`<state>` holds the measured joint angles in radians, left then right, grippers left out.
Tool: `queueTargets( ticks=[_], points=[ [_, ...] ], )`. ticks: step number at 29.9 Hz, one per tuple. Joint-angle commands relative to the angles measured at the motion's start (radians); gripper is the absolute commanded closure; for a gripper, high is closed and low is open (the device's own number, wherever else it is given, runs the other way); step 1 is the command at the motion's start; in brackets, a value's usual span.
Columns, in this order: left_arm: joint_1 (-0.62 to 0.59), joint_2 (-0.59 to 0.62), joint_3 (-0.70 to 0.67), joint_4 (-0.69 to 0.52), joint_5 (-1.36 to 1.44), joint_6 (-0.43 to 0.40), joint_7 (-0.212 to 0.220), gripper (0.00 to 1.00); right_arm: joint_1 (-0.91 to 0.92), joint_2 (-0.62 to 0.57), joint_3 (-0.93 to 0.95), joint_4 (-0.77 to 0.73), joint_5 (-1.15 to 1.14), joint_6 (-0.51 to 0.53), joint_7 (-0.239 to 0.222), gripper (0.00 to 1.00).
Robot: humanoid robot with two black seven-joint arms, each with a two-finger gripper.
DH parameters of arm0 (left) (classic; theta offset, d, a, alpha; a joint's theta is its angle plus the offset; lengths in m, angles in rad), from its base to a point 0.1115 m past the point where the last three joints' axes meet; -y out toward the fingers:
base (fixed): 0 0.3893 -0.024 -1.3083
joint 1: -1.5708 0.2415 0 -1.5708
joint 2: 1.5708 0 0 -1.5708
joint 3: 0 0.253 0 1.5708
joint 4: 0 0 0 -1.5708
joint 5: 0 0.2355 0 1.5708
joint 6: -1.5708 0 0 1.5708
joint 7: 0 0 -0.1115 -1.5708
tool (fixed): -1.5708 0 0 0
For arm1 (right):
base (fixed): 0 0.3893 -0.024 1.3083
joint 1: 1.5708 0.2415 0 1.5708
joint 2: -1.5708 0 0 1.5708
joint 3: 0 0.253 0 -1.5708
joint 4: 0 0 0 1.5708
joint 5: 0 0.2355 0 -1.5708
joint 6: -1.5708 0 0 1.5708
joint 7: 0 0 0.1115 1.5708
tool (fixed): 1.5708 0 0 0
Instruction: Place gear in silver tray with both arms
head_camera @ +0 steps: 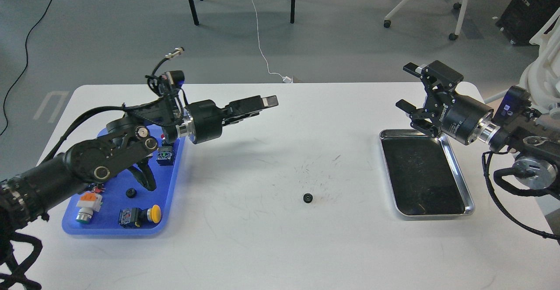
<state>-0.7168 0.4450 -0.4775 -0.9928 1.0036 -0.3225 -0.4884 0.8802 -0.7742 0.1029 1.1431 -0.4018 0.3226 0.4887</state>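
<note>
So your gear [307, 198] is that tiny black toothed wheel lying flat on the white table [271, 246], out in the open, below and to the right of your left gripper [267, 102] and well down-left of your right gripper [409, 87]. Neither one is touching it.

Handling-wise, I'd guess it's light and rigid, probably metal or hard plastic, so you won't crush it. The trouble is it's small and low, and the teeth plus a smooth tabletop mean it could skate away or flip if one finger lands first. I'd come straight down and pinch across the rim, teeth against the pads, rather than trying to catch it by the flat faces.

Your left gripper hovers above the table, pointing right, and its fingers are spread wide with nothing between them, so you wouldn't need to open up before going in. Your right gripper has its fingers spread wide and empty, hanging just over the far corner of the silver tray [463, 177].

That tray is shiny metal with rounded corners, a raised rim and a dark scuffed floor, nothing in it. Under your left arm sits a blue plastic tray [168, 193] with push buttons, switches and another small black gear [129, 192].
</note>
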Motion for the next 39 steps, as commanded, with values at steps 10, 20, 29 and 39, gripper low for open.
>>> queueTargets(
  ticks=[10, 20, 29, 39],
  points=[
    [0.55, 0.02, -0.578, -0.201, -0.23, -0.013, 0.002, 0.02, 0.429, 0.125, -0.395, 0.078, -0.586, 0.087, 0.0, 0.01],
    [0.548, 0.024, -0.616, -0.201, -0.395, -0.01, 0.068, 0.02, 0.684, 0.496, -0.761, 0.047, -0.907, -0.034, 0.0, 0.02],
    [0.55, 0.017, -0.615, -0.205, -0.395, -0.007, 0.068, 0.02, 0.678, 0.679, -0.972, -0.049, -0.924, -0.335, 0.0, 0.07],
    [0.55, 0.015, -0.61, -0.222, -0.395, -0.004, 0.076, 0.02, 0.619, 0.733, -1.039, -0.089, -0.924, -0.415, 0.0, 0.2]
  ],
)
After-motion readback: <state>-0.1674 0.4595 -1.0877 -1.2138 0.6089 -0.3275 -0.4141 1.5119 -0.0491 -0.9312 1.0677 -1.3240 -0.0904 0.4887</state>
